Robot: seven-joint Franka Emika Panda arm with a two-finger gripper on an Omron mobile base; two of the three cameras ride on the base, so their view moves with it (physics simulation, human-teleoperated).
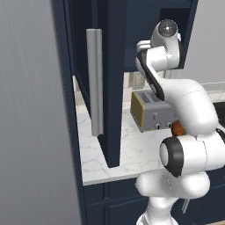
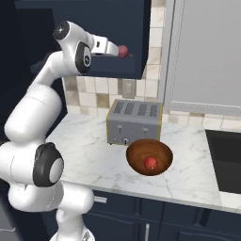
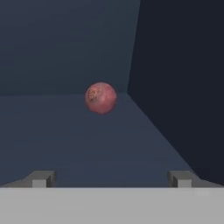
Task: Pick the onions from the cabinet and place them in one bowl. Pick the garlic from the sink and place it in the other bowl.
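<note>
Gripper (image 3: 111, 178) inside the cabinet (image 3: 65, 52)
Onion (image 3: 101, 98) sits ahead between the wide-open, empty fingers (image 3: 42, 178), nothing between; another onion (image 2: 150, 162) lies in the bowl (image 2: 136, 151).

Even, diffuse rendered light, no glare; cabinet (image 3: 65, 48) interior dim, right wall darkest; soft shadows on marble counter (image 2: 94, 164) under toaster (image 2: 134, 121); hand view slightly soft, onion (image 3: 101, 98) blurred; base views sharp, undistorted

The arm (image 1: 193, 105) hid most of the bowl (image 1: 177, 128) and part of the toaster (image 1: 151, 115). The sink (image 2: 225, 157) ran off the right edge.
</note>
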